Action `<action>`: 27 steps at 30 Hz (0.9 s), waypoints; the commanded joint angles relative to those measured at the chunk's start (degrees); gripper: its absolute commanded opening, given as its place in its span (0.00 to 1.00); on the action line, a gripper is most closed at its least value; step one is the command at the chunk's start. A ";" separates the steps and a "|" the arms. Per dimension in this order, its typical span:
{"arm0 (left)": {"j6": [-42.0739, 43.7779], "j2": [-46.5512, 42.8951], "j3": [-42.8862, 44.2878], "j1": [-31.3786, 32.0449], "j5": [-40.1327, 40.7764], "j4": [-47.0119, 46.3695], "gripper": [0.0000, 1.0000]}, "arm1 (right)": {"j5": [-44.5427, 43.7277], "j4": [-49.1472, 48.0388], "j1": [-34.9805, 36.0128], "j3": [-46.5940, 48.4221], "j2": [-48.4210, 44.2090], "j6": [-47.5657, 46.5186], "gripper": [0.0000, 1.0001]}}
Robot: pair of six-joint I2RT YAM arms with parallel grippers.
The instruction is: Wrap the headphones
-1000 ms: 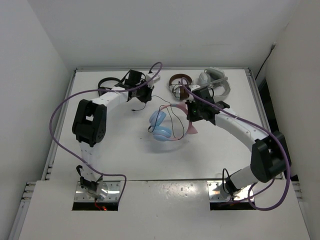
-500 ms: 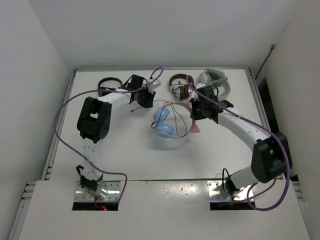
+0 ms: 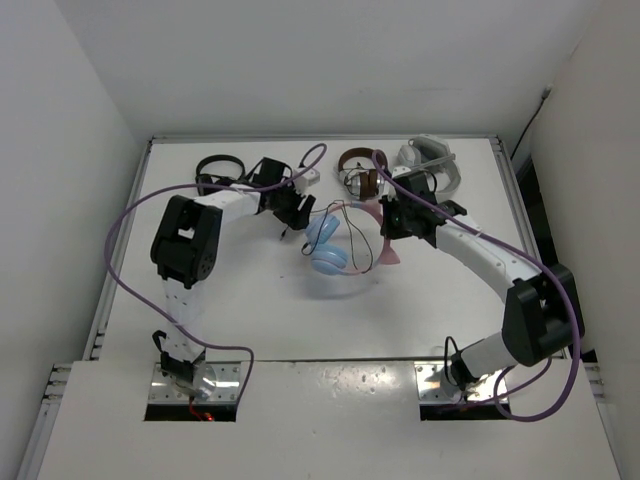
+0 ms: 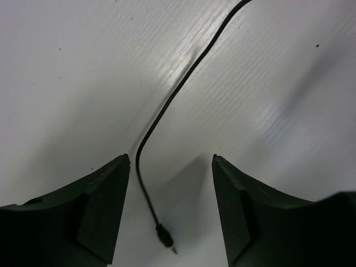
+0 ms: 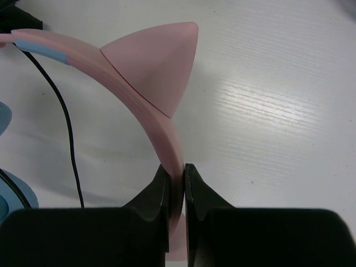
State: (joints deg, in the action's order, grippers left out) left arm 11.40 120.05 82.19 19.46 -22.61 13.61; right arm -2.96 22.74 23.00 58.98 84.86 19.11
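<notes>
Tabletop point(image 3: 250, 310): brown headset point(image 3: 356, 163) behind headphones point(image 3: 328, 252)

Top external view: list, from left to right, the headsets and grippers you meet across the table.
black headphones → left gripper → headphones, at the light blue ear cups → right gripper → white-grey headset. The brown-and-silver pair overlaps the middle ones, so it is left out.

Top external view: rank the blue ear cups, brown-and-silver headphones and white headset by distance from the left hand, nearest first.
1. blue ear cups: just right of the left hand, near the table's middle.
2. brown-and-silver headphones: farther right, at the back edge.
3. white headset: back right, farthest.
</notes>
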 commanded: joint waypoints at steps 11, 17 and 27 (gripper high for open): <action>3.98 -15.09 -8.18 -3.82 0.37 -2.62 0.73 | 0.41 -4.11 -0.24 0.08 -1.36 1.80 0.00; 3.98 -18.44 -13.98 -3.82 4.94 -2.10 0.66 | 0.41 -4.11 -0.24 0.08 -1.36 2.33 0.00; 1.70 -17.57 -15.67 -3.29 6.18 -3.23 0.59 | 0.94 -4.11 -0.77 0.08 -1.36 3.38 0.00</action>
State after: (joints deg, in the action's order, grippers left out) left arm 14.13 103.68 65.91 16.08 -16.34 12.45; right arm -3.11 22.74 22.50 58.39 84.86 19.86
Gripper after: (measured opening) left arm 0.591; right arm 0.080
